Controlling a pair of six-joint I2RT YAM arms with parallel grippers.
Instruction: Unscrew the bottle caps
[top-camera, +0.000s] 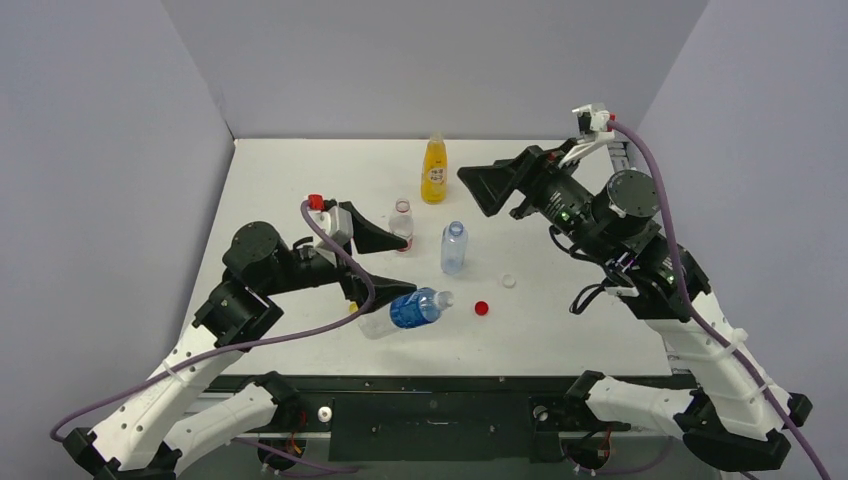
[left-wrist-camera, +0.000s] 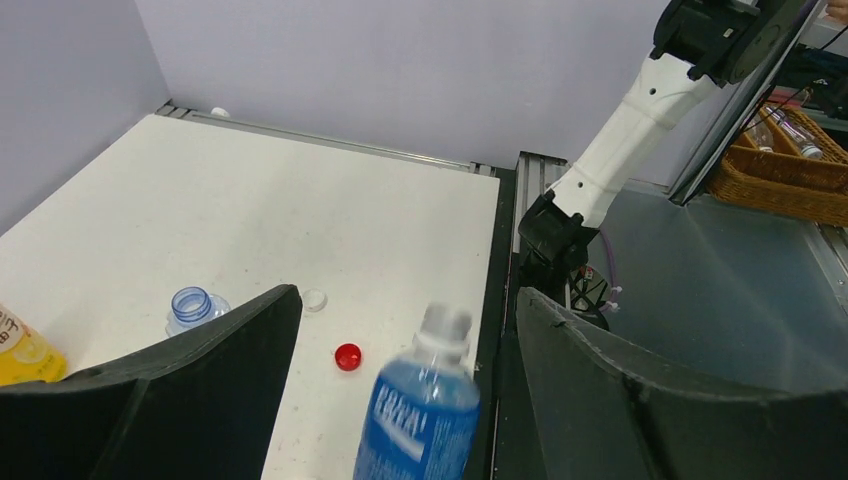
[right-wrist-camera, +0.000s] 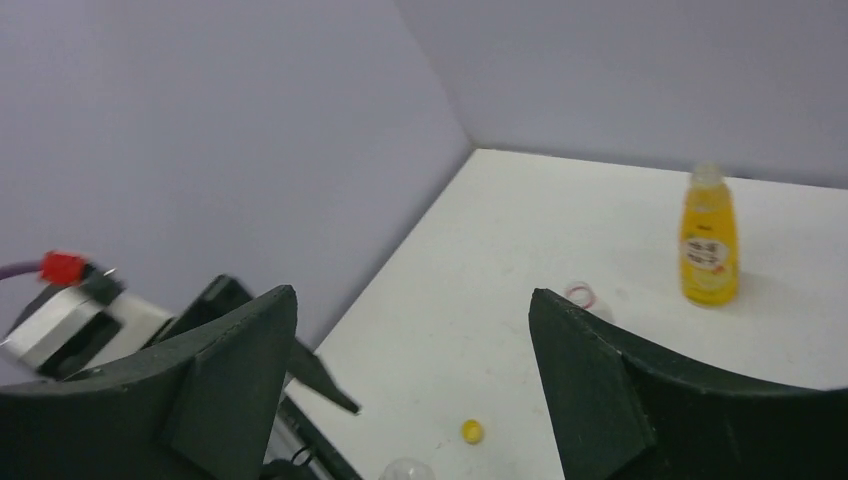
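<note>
Blue-label bottle (top-camera: 405, 311) lies on its side, lower centre of the bench, white cap (top-camera: 445, 298) seemingly on. It is likely light, slick and prone to rolling, so grip the body and twist the cap. Left end effector (left-wrist-camera: 408, 293) and right end effector (right-wrist-camera: 412, 292) gape wide, both empty.

Red cap (top-camera: 481, 308), blue-labelled bottle (top-camera: 406, 311)

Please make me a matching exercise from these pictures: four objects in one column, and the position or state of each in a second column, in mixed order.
Things:
1. juice bottle
2. blue-label bottle
3. red cap
4. red-label bottle

States:
a. lying loose, not on any bottle
b. upright, close beside the left jaws
c. tipped over, not upright
d. upright, farthest back

Pairs: 1-d, 2-c, 3-a, 4-b
</note>
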